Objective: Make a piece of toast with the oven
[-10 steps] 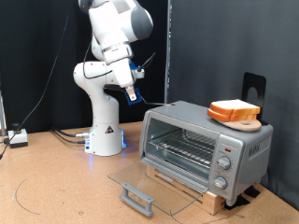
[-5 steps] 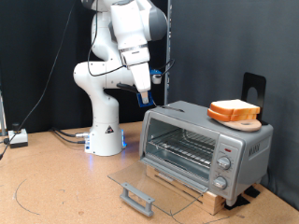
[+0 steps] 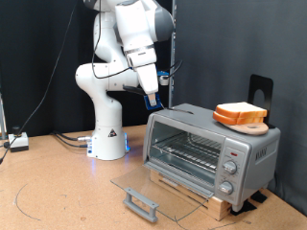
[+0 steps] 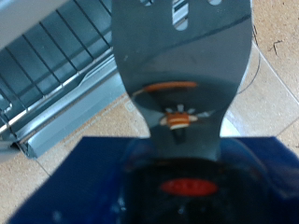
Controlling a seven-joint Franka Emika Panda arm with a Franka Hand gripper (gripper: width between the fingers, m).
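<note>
The silver toaster oven (image 3: 213, 149) stands at the exterior view's right with its glass door (image 3: 153, 184) folded down flat and its wire rack (image 3: 187, 151) bare. The slices of toast (image 3: 240, 113) lie stacked on a small wooden disc on the oven's roof; I cannot tell the two apart. My gripper (image 3: 152, 98) hangs above the oven's top left corner, apart from it. In the wrist view a grey slotted spatula blade (image 4: 182, 56) with a black handle (image 4: 93, 177) reaches out from the hand over the rack (image 4: 56, 56). The fingers themselves are in view, with blue pads.
The oven sits on a wooden block (image 3: 187, 189). The door's handle (image 3: 141, 202) sticks out towards the exterior view's bottom. A black bracket (image 3: 260, 89) stands behind the oven. The robot's white base (image 3: 107, 134) and cables (image 3: 67, 139) are at the left.
The arm has swung towards the exterior view's right a little.
</note>
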